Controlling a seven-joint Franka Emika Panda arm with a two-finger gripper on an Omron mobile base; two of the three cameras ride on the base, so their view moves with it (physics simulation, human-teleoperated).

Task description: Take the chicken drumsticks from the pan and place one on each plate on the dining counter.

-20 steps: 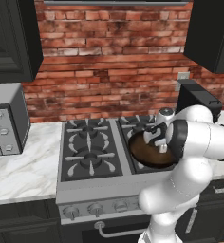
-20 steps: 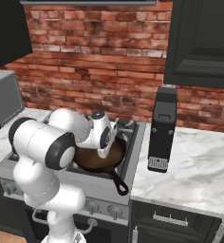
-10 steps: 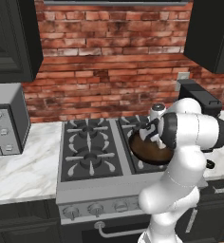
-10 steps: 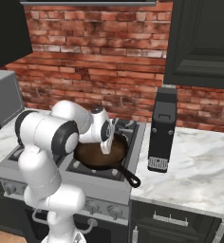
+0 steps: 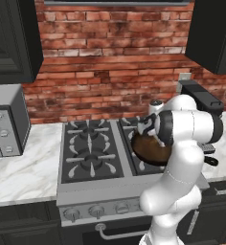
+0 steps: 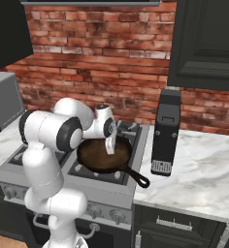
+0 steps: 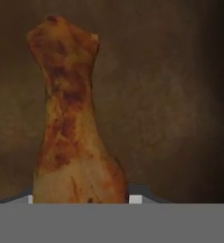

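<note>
The black pan point(image 6: 94, 157) sits on the stove's front right burner, and its brownish inside point(image 7: 180, 95) is the backdrop of the hand view. One golden-brown chicken drumstick point(image 7: 71, 133) lies in it, thick end toward the hand. My gripper point(image 6: 110, 149) reaches down into the pan, and in the hand view the gripper point(image 7: 83, 199) has its tips pressed against both sides of the drumstick's thick end. In the left base view my own forearm covers much of the pan point(image 5: 146, 148). The plates and the dining counter are out of view.
The pan's long handle point(image 6: 138, 178) points toward the front right. A tall black appliance point(image 6: 166, 131) stands on the marble counter point(image 6: 204, 174) just right of the stove point(image 5: 88, 148). A microwave point(image 5: 5, 119) sits at the left. Brick wall and dark cabinets lie behind.
The hand has moved toward the back of the pan and its jaws have closed in from wide open onto the drumstick. The pan has turned, its handle swinging to the right.
</note>
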